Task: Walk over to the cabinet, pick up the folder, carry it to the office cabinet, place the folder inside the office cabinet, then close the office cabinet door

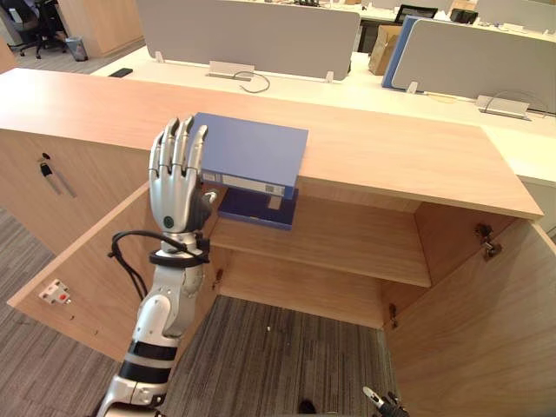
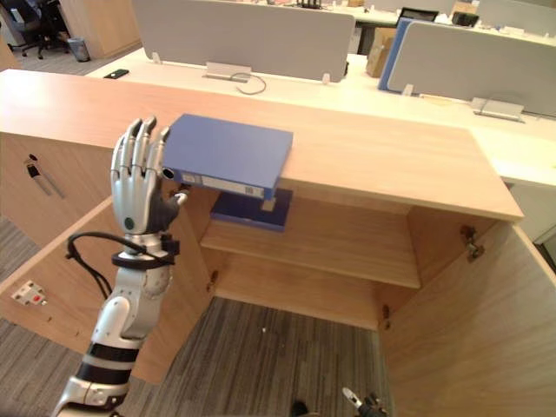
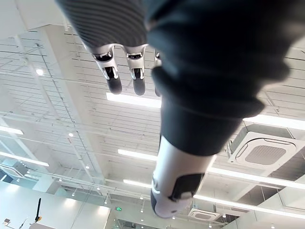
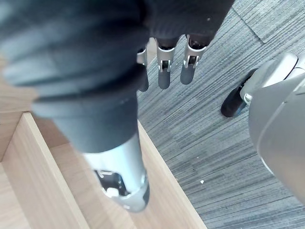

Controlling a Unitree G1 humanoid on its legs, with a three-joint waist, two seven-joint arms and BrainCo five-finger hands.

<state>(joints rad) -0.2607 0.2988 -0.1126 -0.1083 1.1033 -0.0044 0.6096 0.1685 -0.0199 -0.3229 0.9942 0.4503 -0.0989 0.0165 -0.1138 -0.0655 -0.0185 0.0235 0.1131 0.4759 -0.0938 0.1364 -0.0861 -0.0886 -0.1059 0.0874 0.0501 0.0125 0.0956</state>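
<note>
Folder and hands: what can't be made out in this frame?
- Eye views: whether the left hand touches the folder; its back hides the contact side.
- Lower blue folder: mostly covered by the folder above it.
- Right hand: cut off by the eye views' bottom edge.

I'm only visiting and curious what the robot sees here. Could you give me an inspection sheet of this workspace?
Surface: wooden cabinet top; both doors below stand open.
Job's things: blue folder lies flat on the top, front edge overhanging; a darker folder lies on the shelf inside.
Clutter: cardboard box at the desk behind.
Hands: left hand upright beside the blue folder, fingers straight; right hand low over the carpet, fingers relaxed.
Cables: grey cable loops on the desk.
Surroundings: grey dividers, an office chair.
</note>
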